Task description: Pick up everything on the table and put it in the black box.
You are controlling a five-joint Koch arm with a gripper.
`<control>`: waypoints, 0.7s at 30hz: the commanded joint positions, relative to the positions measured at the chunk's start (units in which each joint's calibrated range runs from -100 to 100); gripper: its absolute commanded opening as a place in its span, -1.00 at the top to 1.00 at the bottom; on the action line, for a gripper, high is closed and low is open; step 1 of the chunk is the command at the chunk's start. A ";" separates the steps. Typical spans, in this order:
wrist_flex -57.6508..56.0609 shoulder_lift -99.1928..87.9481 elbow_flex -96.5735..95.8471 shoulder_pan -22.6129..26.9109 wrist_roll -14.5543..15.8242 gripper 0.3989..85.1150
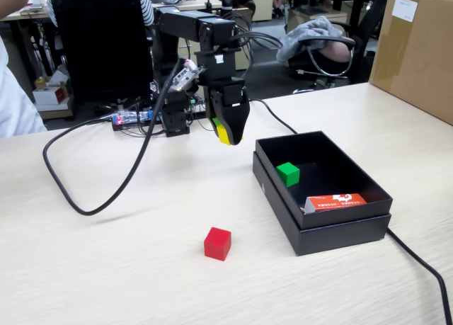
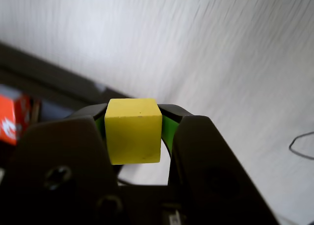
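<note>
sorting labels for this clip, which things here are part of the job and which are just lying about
Job: yellow cube in the pincer; red cube on the table; green cube in the black box.

Lying about: orange-red carton in the box; brown carton; black cable.

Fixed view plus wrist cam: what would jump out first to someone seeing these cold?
The yellow cube fills the wrist view, clamped in the gripper, which hangs above the table just left of the black box in the fixed view. Next, the red cube sits alone on the table in front, and the green cube lies inside the box with an orange-red carton.
</note>
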 commanded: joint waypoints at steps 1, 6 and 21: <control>-0.02 1.65 10.93 2.78 2.00 0.99; -0.02 16.34 22.35 5.18 3.76 0.99; -0.02 40.55 29.51 5.13 6.30 0.98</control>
